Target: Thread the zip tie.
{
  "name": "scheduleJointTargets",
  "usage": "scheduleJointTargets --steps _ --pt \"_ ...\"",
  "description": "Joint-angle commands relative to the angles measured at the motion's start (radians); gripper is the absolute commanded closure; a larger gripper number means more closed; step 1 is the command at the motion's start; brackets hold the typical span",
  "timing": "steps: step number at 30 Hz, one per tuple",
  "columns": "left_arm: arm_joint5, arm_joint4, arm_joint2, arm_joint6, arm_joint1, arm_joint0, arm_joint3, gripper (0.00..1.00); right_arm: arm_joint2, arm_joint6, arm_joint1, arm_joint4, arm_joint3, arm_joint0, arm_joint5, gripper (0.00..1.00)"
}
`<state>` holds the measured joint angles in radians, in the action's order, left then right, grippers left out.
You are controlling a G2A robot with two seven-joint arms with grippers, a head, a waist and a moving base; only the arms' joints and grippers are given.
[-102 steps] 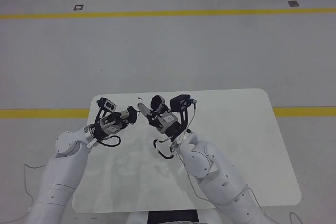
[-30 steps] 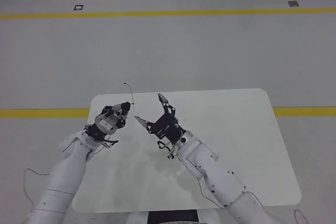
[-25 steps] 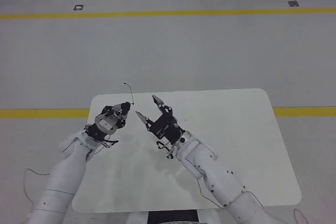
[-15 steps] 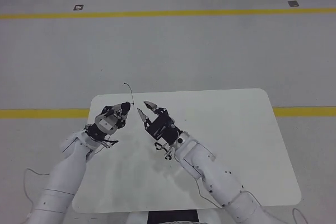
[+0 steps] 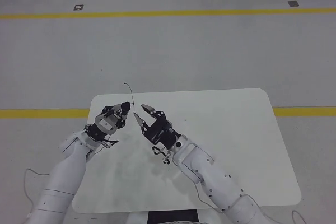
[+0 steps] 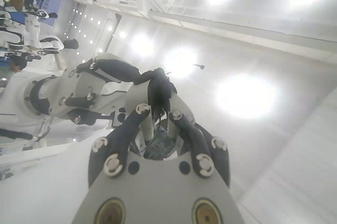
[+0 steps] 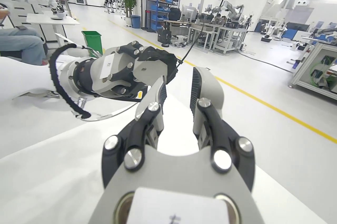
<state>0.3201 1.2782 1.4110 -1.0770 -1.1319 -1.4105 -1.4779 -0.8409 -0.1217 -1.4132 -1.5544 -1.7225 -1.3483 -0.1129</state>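
Zip tie [image 5: 129, 92] pokes up through the head of another, which our left gripper [image 5: 124, 107] pinches. Just right of that left gripper sits our right gripper [image 5: 140, 111], fingers spread and empty. Our worry: the free tail's thin and whippy, so a bump from those fingers could flick it aside and we'd grab air.

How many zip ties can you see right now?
2. One zip tie is held in the shut jaws of the left gripper, over the far left part of the table. The other sticks up through its head, with its lower end free. The right gripper beside it is open and empty.
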Motion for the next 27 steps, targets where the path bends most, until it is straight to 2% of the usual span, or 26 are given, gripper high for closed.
scheduleJointTargets --steps 1,23,24,26,27 --pt "0.000 0.000 0.000 0.000 0.000 0.000 0.000 1.00 0.001 0.002 -0.001 0.004 0.004 0.001 0.002 0.75" --pt "0.000 0.000 0.000 0.000 0.000 0.000 0.000 1.00 0.019 -0.008 -0.019 0.025 0.038 0.042 0.008 0.80" --pt "0.000 0.000 0.000 0.000 0.000 0.000 0.000 1.00 0.019 -0.008 -0.020 0.025 0.039 0.043 0.010 0.83" --pt "0.000 0.000 0.000 0.000 0.000 0.000 0.000 1.00 0.018 -0.007 -0.021 0.025 0.041 0.045 0.013 0.98" --pt "0.000 0.000 0.000 0.000 0.000 0.000 0.000 1.00 0.018 -0.006 -0.021 0.025 0.042 0.045 0.014 1.00"
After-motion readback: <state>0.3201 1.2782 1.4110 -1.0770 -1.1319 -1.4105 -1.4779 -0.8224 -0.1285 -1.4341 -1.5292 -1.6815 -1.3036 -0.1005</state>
